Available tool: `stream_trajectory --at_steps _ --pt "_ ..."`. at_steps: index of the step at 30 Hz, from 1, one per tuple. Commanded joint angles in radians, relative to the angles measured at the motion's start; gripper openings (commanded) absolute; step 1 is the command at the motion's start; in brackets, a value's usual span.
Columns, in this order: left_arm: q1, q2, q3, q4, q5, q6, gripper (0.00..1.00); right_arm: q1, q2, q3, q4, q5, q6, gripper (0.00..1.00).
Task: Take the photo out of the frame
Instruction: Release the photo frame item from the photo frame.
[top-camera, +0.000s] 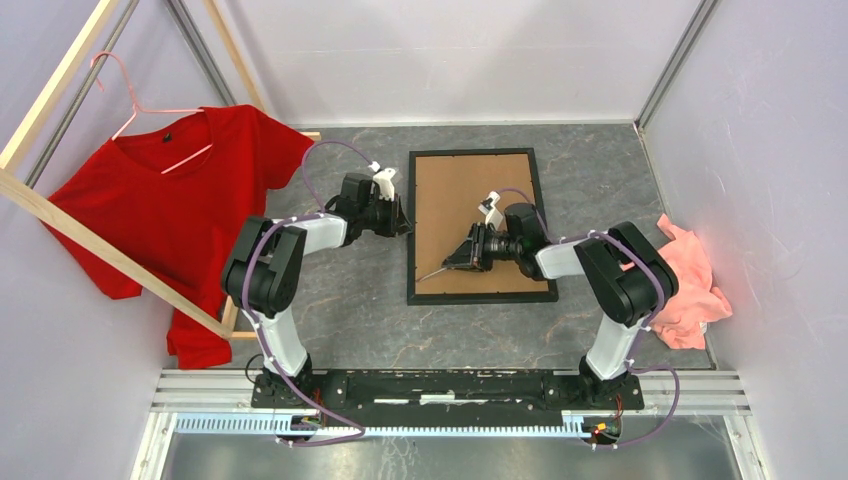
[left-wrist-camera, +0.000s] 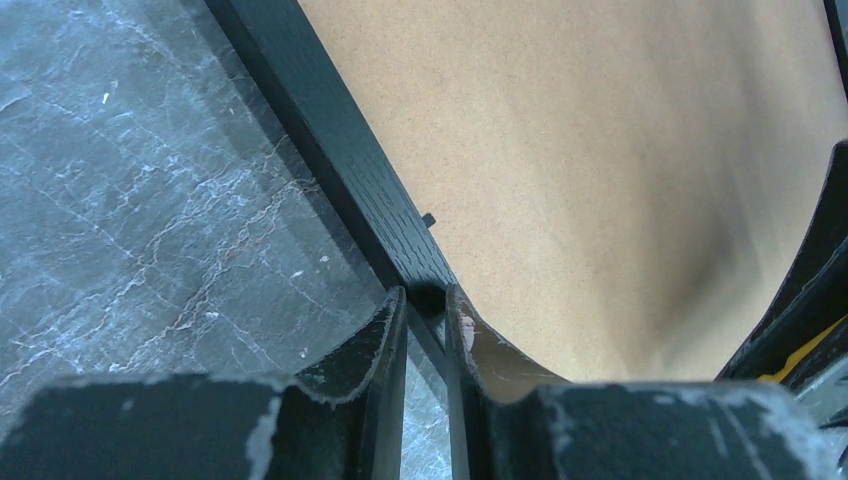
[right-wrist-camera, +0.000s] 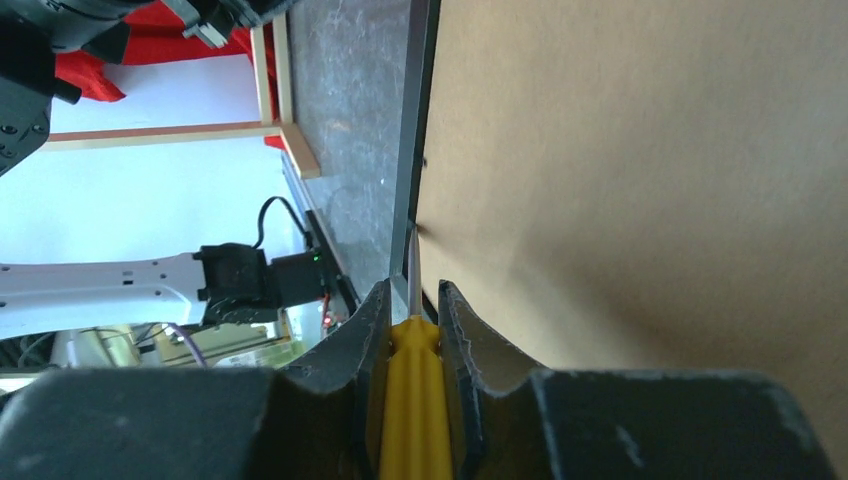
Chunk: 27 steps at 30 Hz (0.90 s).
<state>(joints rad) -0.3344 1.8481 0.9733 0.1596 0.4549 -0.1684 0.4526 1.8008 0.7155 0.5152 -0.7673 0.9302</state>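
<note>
Far left: a red T-shirt (top-camera: 170, 210) hangs on a pink hanger (top-camera: 135, 110) from the wooden rack (top-camera: 57, 82).

Left gripper (top-camera: 402, 228): positioned at the left rail of the frame (top-camera: 480, 296), about halfway along it. In the left wrist view its jaws stand at a narrow gap, fingertips astride the black rail and closed on it.

Frame: lies flat on the grey table (top-camera: 350, 320), back upward, between the two arms. It holds the brown backing board (top-camera: 465, 195), which fills the opening. The photo is hidden in all views.

Right gripper (top-camera: 458, 258): over the lower half of the board, pointing toward the frame's near-left corner. Its jaws are clamped on the yellow handle of a screwdriver (right-wrist-camera: 412, 400). The metal shaft reaches the seam between board and left rail.

Far right: a pink cloth (top-camera: 690, 285) lies crumpled, well apart from the frame.
</note>
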Motion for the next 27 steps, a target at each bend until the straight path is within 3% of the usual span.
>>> stream_trajectory --at_steps 1,7,14,21,27 --pt "-0.026 0.014 -0.034 -0.079 -0.052 -0.028 0.24 0.000 0.022 -0.054 0.164 -0.047 0.105 0.00" --pt "-0.021 -0.017 -0.042 -0.070 -0.032 -0.020 0.27 -0.055 0.017 -0.054 0.206 -0.065 0.112 0.00" --pt "0.026 -0.110 -0.046 -0.028 0.080 -0.009 0.55 -0.147 -0.056 -0.037 0.190 -0.045 0.061 0.00" --pt "0.066 -0.146 -0.095 -0.063 0.234 0.030 0.57 -0.136 -0.096 -0.067 0.172 0.054 0.020 0.00" --pt "0.078 -0.094 -0.145 -0.040 0.387 0.009 0.51 -0.095 -0.119 -0.097 0.171 0.138 -0.017 0.00"
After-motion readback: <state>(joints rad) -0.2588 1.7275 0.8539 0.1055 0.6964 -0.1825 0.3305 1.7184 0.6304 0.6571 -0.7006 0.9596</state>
